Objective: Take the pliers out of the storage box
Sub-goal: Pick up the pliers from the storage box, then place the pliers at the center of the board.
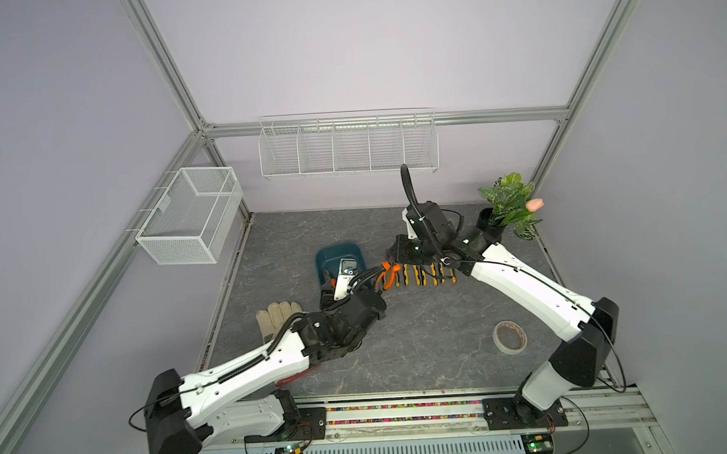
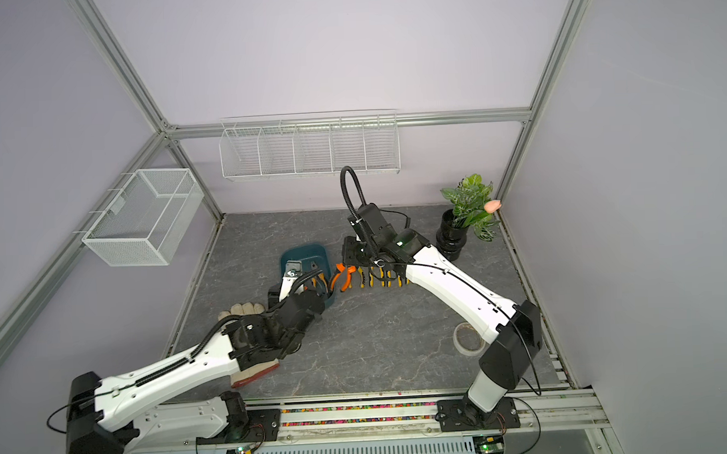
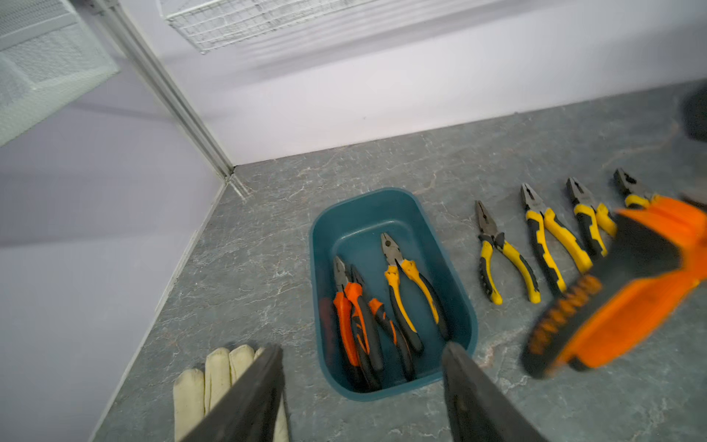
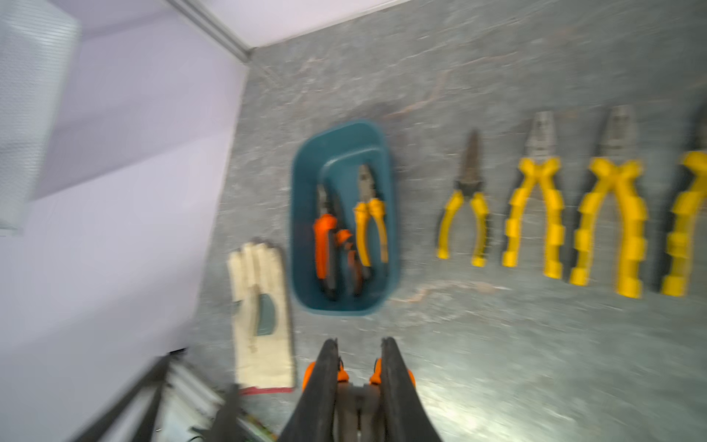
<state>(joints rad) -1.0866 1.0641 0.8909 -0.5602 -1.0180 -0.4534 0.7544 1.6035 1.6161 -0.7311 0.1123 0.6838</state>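
- One pale work glove (image 3: 214, 379) lies furthest left on the grey surface (image 3: 248, 248), just beside the storage box (image 3: 386, 203).
- Inside the box we see a cluster of orange-handled pliers (image 3: 350, 317) packed together and one amber-handled pair (image 3: 405, 291) next to them.
- Our left hand (image 3: 362, 346) hangs over the box's near end — fingers spread wide, holding nothing.
- Our right hand (image 4: 359, 340) is clamped on an orange pair (image 3: 631, 287), held clear of the surface between the box and the row.
- Four yellow-handled pliers (image 3: 535, 245) lie side by side on the surface right of the box, apart from it, jaws toward the back wall.
- Further right, in both top views, a tape roll (image 1: 498, 343) lies flat and a potted plant (image 1: 506, 194) stands in the far corner.
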